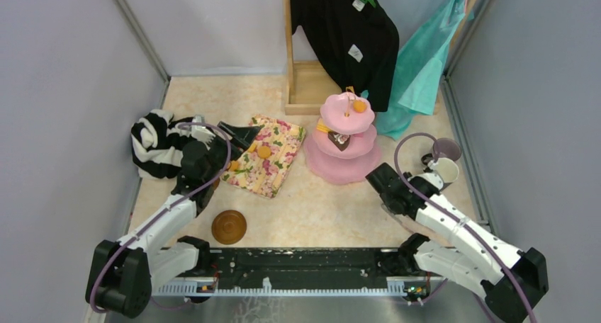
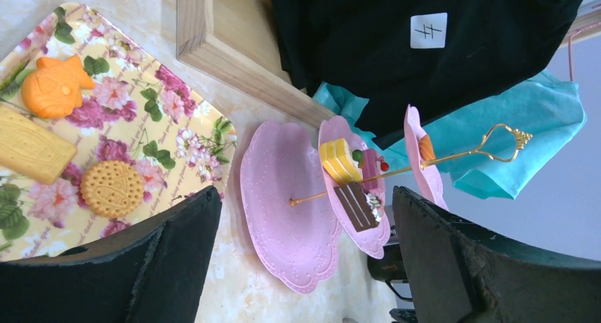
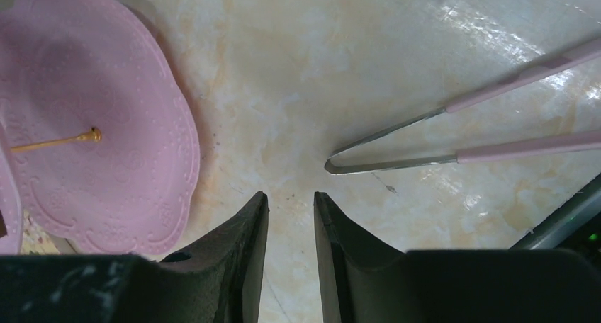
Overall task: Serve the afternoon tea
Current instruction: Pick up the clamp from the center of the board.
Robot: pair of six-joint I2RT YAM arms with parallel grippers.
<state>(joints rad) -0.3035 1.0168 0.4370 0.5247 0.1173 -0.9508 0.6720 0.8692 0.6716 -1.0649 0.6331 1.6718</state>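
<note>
black fingers of the right hand (image 3: 289,199) fill the foreground, parted by only a narrow gap and gripping nothing, low over the cream marbled table (image 3: 319,68). metal tongs with pink handles (image 3: 397,149) lie at its two o'clock, the pink three-tier cake stand (image 3: 106,125) at its ten o'clock. seen from above, the stand sits just past the table's centre toward one o'clock, with an orange toy pastry (image 1: 360,105) on its top tier and a brown chocolate slice (image 1: 340,140) on the middle one. the lilac mug (image 1: 446,149) and cream mug (image 1: 445,170) sit side by side at three o'clock. a round brown saucer (image 1: 229,227) lies alone at seven o'clock. the left hand (image 1: 243,134), spread wide and empty, hovers at the edge of the floral-print cloth (image 1: 273,163) at ten o'clock, where an orange fish-shaped pastry (image 2: 53,87), a yellow bar biscuit (image 2: 32,149) and a round brown biscuit (image 2: 111,188) lie. a black-and-white striped garment (image 1: 156,142) is heaped at nine o'clock.
</note>
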